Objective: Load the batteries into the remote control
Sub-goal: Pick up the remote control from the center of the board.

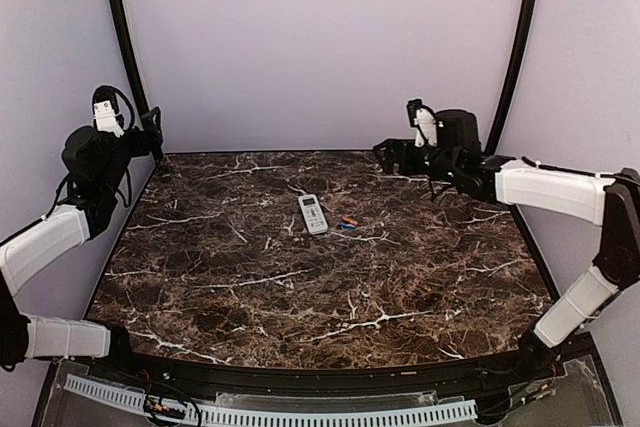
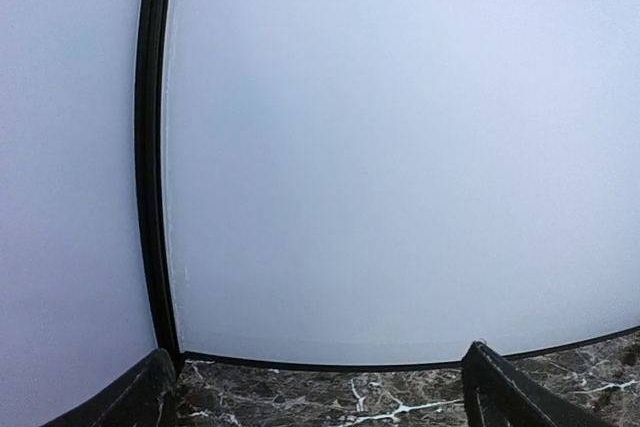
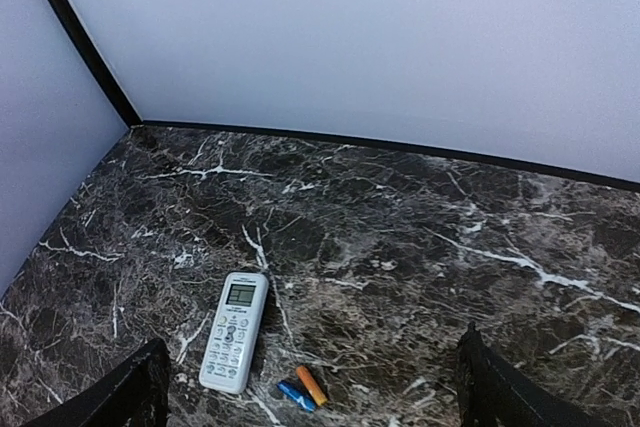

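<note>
Left gripper and right gripper both spread wide, nothing held.
The right gripper hangs above the far right of the marble table; the left gripper faces the back wall at the far left corner. The remote control lies face up near the table's middle, screen end away from the arms' bases. The batteries, orange-red and blue, lie close together just right of its nearer end.
</note>
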